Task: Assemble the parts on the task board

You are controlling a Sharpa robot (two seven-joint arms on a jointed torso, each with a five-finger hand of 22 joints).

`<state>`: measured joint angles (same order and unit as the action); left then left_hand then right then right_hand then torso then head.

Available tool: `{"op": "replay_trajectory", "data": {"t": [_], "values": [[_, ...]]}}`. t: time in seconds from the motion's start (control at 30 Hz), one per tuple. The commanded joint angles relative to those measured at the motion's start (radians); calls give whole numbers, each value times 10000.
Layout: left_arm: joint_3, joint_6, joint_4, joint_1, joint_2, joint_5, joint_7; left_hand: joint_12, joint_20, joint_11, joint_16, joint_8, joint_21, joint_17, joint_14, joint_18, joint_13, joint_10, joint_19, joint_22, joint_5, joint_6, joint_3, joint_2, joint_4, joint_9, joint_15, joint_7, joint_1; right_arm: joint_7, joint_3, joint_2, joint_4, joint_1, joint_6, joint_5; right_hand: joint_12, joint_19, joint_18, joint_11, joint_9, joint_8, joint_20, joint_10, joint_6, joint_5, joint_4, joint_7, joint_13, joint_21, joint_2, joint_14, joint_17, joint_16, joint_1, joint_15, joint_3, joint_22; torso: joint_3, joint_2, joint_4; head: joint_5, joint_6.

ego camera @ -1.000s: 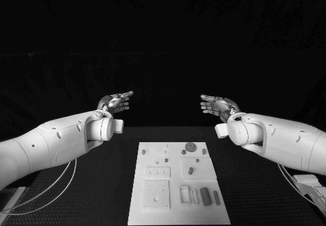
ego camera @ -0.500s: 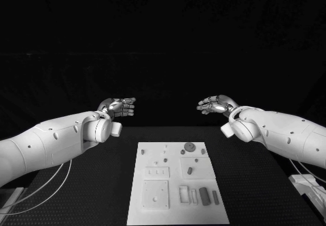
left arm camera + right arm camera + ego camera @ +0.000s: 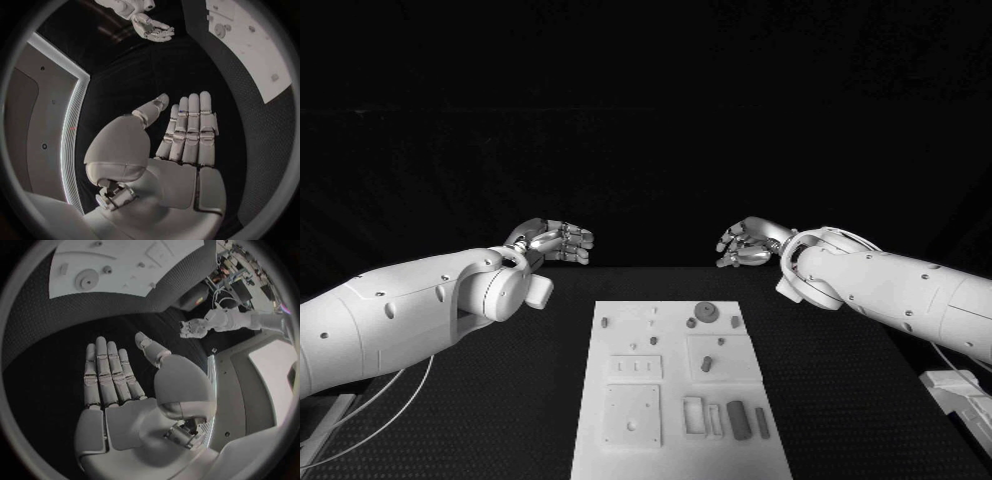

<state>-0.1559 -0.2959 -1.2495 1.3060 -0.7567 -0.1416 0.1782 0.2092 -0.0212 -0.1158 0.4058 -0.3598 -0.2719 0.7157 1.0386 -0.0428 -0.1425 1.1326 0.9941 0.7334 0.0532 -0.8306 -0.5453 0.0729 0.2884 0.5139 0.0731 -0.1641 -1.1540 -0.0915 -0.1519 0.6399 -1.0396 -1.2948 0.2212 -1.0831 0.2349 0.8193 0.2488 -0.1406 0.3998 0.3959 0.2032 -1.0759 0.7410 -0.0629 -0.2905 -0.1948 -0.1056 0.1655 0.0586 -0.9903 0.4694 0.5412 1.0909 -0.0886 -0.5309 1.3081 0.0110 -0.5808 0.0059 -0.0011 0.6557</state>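
Black table [image 3: 877,400] with a woven-looking surface, darkness behind it, and the white rectangular task board [image 3: 679,385] lies flat in the middle, long side running away from the robot. On the far end of the board sits a round grey disc part [image 3: 707,313] with a smaller grey piece [image 3: 731,322] just beside it. Nearer the robot, a dark grey oblong part [image 3: 736,417] lies next to a slim grey bar [image 3: 762,421] and a pale rectangular block [image 3: 691,413]. A square recessed plate [image 3: 630,413] takes up the near left corner, and a small grey peg [image 3: 707,363] stands in the square panel mid-board. No writing or label can be read anywhere on the board.

Both arms are up and well clear of the board, beyond its far end. The left silver robot hand [image 3: 555,241] hovers above the table's far left, holding nothing; its wrist view shows the fingers [image 3: 190,130] partly curled side by side, thumb apart, palm bare. The right silver robot hand [image 3: 747,243] mirrors it on the far right, also holding nothing, with fingers [image 3: 109,372] partly curled and thumb angled away. The two hands face each other across the gap, apart, neither touching board or parts.
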Motion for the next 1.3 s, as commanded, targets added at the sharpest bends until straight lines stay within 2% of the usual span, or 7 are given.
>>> {"op": "replay_trajectory", "data": {"t": [0.03, 0.17, 0.2, 0.37, 0.6, 0.8, 1.3], "values": [[25, 472, -655, 60, -305, -357, 100, -48, -9, -19, 7, 53, -28, 53, 24, -128, -8, 39, 29, 23, -41, -47, 77, 146, -4, -26, -5, -8, 35, 248, 3, -5, -191, 6, 22, -2537, 652, 1964, 130, 628, 72, -93, -628, -1690, 438, -49, -8, 90, -748, 791, 212, -1563, 1181, 1203, 286, 845, 36, 225, -81, -329, 86, 7, -126], [99, 554, -1186, 58, -489, -352, 241, -132, -14, -61, -25, 112, -22, 108, -1, -99, 3, -2, 15, 44, -42, -12, 219, 219, -75, -63, 14, -41, 247, 314, 3, -14, -300, 7, -12, -3004, 1944, 3201, 130, 1006, 96, -167, -1151, -2961, 560, -28, -17, 432, -2000, 1776, 434, -2443, 2278, 2888, 401, 1459, 385, 299, -108, -539, 111, 15, -215], [118, 570, -1295, 58, -515, -352, 274, -155, -19, -72, -34, 130, -19, 125, -7, -97, 5, -9, 11, 50, -42, -1, 244, 209, -85, -74, 15, -51, 293, 358, 3, 1, -329, 7, -23, -3132, 3365, 3205, 120, 1101, 123, -371, -1540, -1431, 716, -145, 175, 569, -4527, 2685, 160, -1049, 3997, 4858, 363, 1656, 585, 131, -113, -598, 119, 7, -233], [165, 575, -1722, 56, -659, -350, 332, -239, -23, -110, -76, 184, -4, 176, -29, -88, 16, -45, -10, 66, -41, 30, 305, 191, -101, -108, 19, -82, 418, 440, 3, -84, -336, 13, 61, -3630, 5413, 3323, 124, 1160, 174, -552, -1589, -1280, 835, -65, -10, 538, -7131, 3858, 513, -1728, 4506, 5957, 387, 1642, 551, 101, -116, -851, 139, -82, -342], [165, 652, -2020, 53, -771, -350, 307, -288, -20, -124, -114, 214, 13, 208, -50, -81, 18, -49, -33, 75, -40, 42, 328, 174, -105, -128, 26, -104, 480, 599, 3, 29, -669, 32, 93, -4124, 7476, 3007, 130, 1101, 304, -804, -1825, -868, 993, -57, -2, 500, -9633, 5919, 438, -1616, 5494, 7838, 389, 1623, 353, 275, -112, -1128, 131, -145, -409], [164, 659, -2066, 52, -817, -349, 300, -314, -18, -130, -133, 231, 22, 224, -59, -79, 20, -55, -44, 79, -40, 53, 337, 172, -103, -139, 30, -121, 502, 693, 3, 10, -820, 127, 12, -4450, 8314, 3112, 130, 1044, 385, -909, -2013, -918, 1020, -56, 7, 447, -10363, 6785, 448, -1820, 6071, 8739, 341, 1590, 299, 269, -70, -1280, 128, -252, -490], [164, 699, -2115, 51, -805, -349, 285, -367, -14, -143, -169, 265, 36, 258, -69, -77, 22, -64, -58, 90, -40, 74, 349, 158, -108, -159, 35, -152, 550, 779, 4, -224, -758, 529, 23, -4900, 8779, 3151, 130, 1047, 450, -959, -2138, -1103, 1062, -56, 6, 455, -10708, 7229, 441, -2419, 6818, 9230, 295, 1589, 189, 248, -34, -1558, 205, -280, -334]]}}
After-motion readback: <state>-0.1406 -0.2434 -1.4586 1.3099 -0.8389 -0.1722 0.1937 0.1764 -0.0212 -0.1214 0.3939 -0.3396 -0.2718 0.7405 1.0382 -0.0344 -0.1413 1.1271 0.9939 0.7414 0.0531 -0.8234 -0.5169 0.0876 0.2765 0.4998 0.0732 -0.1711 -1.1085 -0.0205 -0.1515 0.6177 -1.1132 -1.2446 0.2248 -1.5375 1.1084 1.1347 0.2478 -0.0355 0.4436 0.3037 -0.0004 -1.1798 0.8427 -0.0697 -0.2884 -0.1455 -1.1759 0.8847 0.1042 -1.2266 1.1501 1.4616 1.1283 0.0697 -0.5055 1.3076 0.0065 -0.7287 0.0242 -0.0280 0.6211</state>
